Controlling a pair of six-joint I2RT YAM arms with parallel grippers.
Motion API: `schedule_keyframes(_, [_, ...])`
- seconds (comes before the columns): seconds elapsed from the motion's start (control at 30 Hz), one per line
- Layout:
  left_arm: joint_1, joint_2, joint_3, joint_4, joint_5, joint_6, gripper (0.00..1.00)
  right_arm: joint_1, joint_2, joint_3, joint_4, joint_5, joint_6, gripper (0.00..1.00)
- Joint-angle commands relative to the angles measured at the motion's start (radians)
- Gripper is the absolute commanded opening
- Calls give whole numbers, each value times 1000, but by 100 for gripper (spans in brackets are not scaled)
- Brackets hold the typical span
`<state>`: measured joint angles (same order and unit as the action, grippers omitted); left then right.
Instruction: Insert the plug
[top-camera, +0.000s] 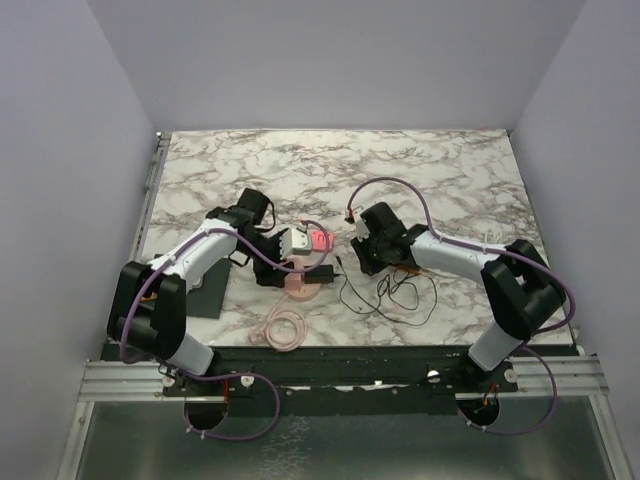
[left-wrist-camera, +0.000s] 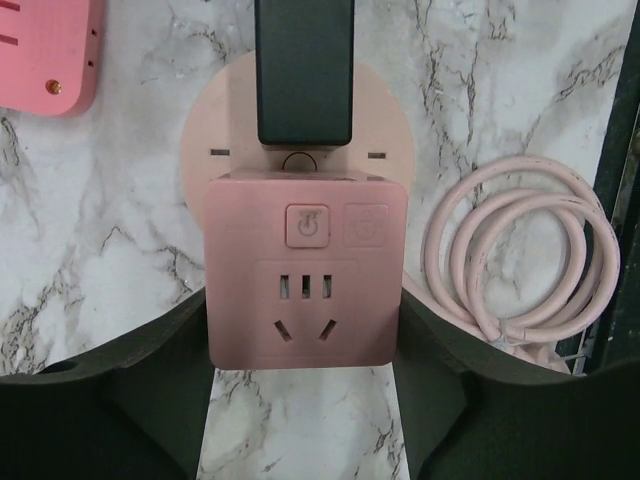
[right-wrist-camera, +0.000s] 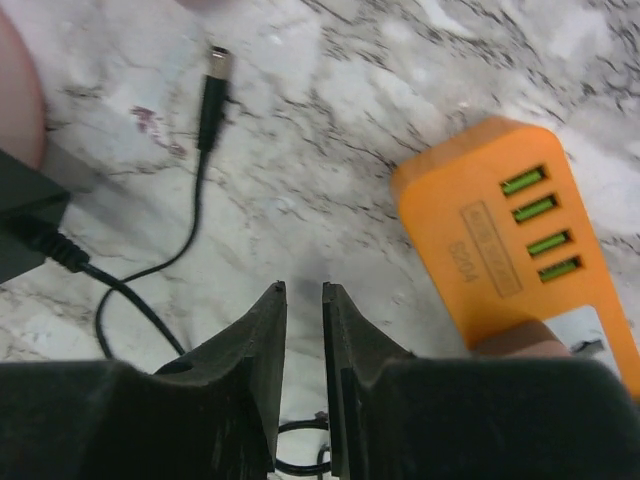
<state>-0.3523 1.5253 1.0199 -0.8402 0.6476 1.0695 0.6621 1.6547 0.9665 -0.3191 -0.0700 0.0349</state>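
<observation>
Marble-veined tabletop (top-camera: 450, 170) inside pale walls carries everything. The left gripper (left-wrist-camera: 305, 330) has its jaws set on a pink socket block (left-wrist-camera: 308, 270), one dark finger against each side, so it reads as a grip, though how firm I cannot tell. The block's slotted face looks up at the wrist camera. Just beyond its far edge lies the black adapter plug (left-wrist-camera: 304, 70), resting on a round pink disc (left-wrist-camera: 390, 130), close to the block but not mated to it. A coiled pink cable (left-wrist-camera: 520, 260) sits to one side, and the corner of a second pink strip (left-wrist-camera: 45, 50) shows at the other.

The right gripper (right-wrist-camera: 303, 295) has its jaws drawn to a narrow slit with bare marble showing between the tips. Loops of thin black lead (right-wrist-camera: 150, 275) lie deep under the fingers, and I cannot tell whether any strand is pinched. The lead runs out to a barrel tip (right-wrist-camera: 217, 58), and an orange USB hub (right-wrist-camera: 490, 230) lies just beside the gripper.

Risks, as I judge them: the right jaws sit away from the plug, so closing here would catch nothing or only cable; a nipped lead would drag the adapter askew; the block, held only at its near end, may pivot under pushing force; the coiled cable could tug it off line.
</observation>
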Motion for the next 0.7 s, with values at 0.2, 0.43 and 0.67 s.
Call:
schedule_keyframes(0.2, [-177,-124,-123,311,-215,-531,50,-41,-13,-49,16,334,76,26])
schedule_keyframes(0.43, [-236,-40,-59,366,-372,-767,30,-79,-85,-85,10,492,101,31])
schedule_keyframes(0.67, [-248,-96,-113,397,-375,-819,23,-76,-139,-54,24,380,71,42])
